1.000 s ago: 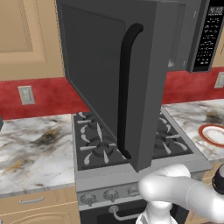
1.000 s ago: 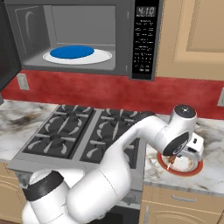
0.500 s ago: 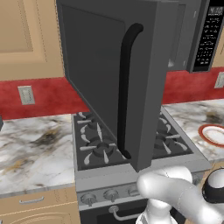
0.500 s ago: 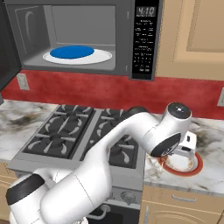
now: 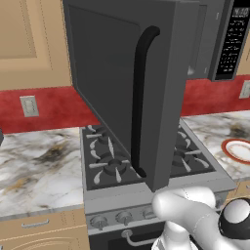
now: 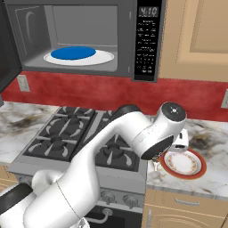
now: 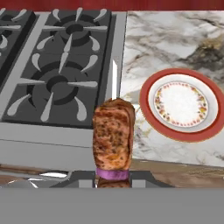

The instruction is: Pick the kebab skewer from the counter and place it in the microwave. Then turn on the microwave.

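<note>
In the hand view the kebab skewer (image 7: 113, 140), a stick of brown-reddish meat chunks with a purple piece at its base, stands upright between my gripper's (image 7: 113, 177) fingers, which are shut on it. It hangs above the edge where the stove meets the marble counter (image 7: 175, 39). In the right base view my hand (image 6: 180, 140) hovers by the stove's right edge, its fingers hidden behind the arm. The microwave (image 6: 89, 40) hangs above with its door (image 5: 127, 88) swung wide open, and a blue disc (image 6: 73, 53) lies on its white turntable. Its keypad (image 6: 146, 44) is on the right.
A red-rimmed white plate (image 6: 182, 162) (image 7: 182, 104) lies on the counter right of the gas stove (image 6: 80, 142). The open door juts out over the stove in the left base view. Tan cabinets flank the microwave. More counter (image 5: 39, 161) lies left of the stove.
My arm has swung its elbow up over the stove, and the hand has lifted slightly and moved left off the plate with the skewer held.
</note>
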Controlling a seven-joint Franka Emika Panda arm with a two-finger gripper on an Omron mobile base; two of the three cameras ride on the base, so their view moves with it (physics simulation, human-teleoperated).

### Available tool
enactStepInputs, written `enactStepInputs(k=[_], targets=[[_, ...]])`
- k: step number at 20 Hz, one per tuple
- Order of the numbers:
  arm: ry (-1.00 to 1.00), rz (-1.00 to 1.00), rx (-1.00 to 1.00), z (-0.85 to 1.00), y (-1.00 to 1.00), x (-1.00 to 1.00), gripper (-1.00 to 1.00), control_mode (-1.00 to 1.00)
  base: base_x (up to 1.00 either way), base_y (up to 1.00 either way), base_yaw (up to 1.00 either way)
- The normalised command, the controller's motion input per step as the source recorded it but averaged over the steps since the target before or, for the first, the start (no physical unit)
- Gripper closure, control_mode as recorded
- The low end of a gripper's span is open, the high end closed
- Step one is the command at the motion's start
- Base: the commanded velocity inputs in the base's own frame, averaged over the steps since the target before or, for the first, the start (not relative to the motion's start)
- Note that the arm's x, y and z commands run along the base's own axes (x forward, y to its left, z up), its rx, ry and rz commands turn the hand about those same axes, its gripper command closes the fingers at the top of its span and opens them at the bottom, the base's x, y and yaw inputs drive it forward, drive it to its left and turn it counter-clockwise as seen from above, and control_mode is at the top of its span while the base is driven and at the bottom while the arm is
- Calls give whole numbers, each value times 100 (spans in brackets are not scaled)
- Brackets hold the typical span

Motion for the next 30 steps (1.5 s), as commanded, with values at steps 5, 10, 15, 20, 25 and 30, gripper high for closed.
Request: enactStepInputs(k=[5,10,15,20,25,30], targets=[[0,15,0,34,30,-6,100,-100,0,0,0],[0,10,0,37,32,-4,100,-100,0,0,0],[0,6,0,28,38,-13,100,-100,0,0,0],[-2,3,1,25,34,-12,100,-100,0,0,0],[-1,0,2,24,34,-14,100,-100,0,0,0],[-3,0,0,29,31,-4,100,-100,0,0,0]])
